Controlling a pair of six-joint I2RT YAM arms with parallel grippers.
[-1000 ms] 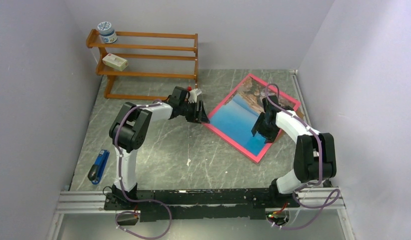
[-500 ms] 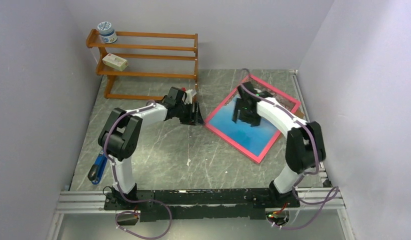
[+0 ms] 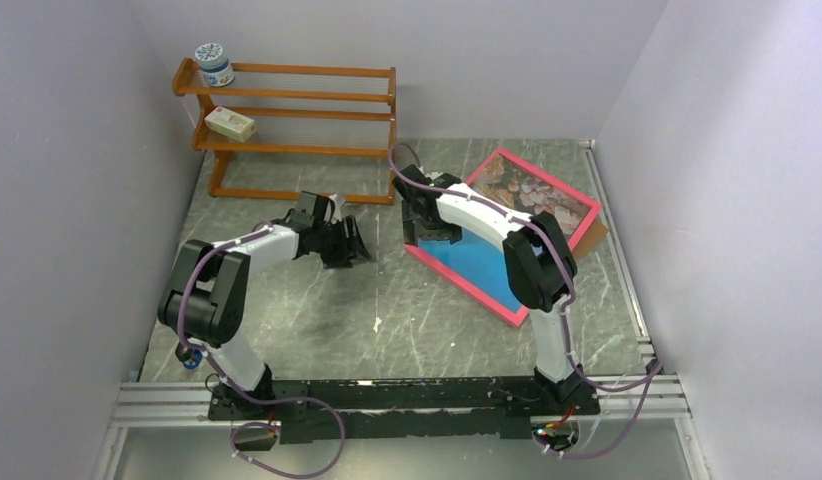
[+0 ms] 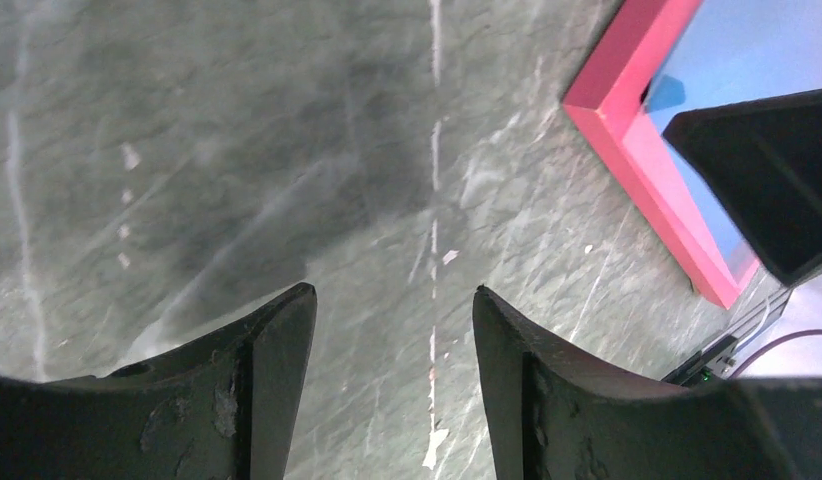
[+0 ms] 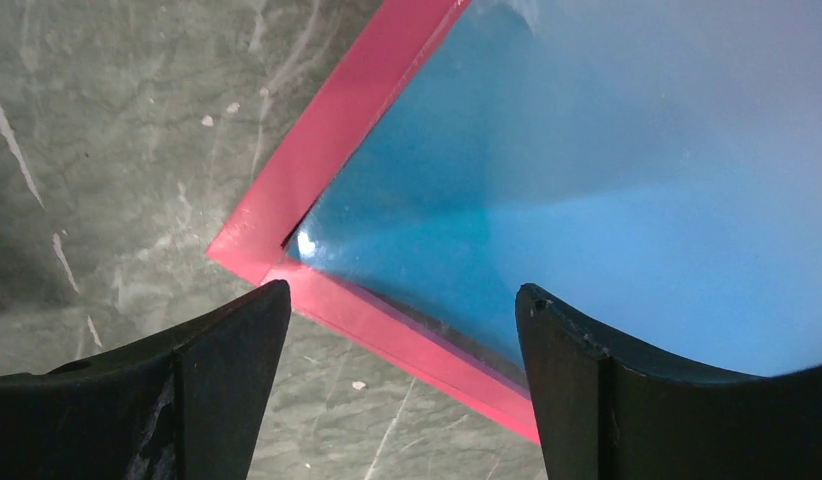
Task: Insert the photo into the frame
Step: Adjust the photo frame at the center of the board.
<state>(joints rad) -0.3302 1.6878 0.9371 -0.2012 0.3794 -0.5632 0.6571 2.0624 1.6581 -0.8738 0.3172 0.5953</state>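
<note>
Right end effector (image 5: 402, 300) spread over frame (image 5: 327, 150) corner, photo (image 3: 527, 190) partly hidden

I see the frame (image 3: 462, 286) lying flat on the table (image 3: 387, 300), on the far right part, turned diagonally with one corner towards me. Its thin, bright pink front faces up. The photo (image 3: 482, 265) fills the opening inside the pink border: rocky shore at the far end, clear blue towards the near end. On my right wrist view, the blue print (image 5: 607, 200) meets the frame's left corner (image 5: 337, 130) with a small dark gap and a glint of light there.
</note>
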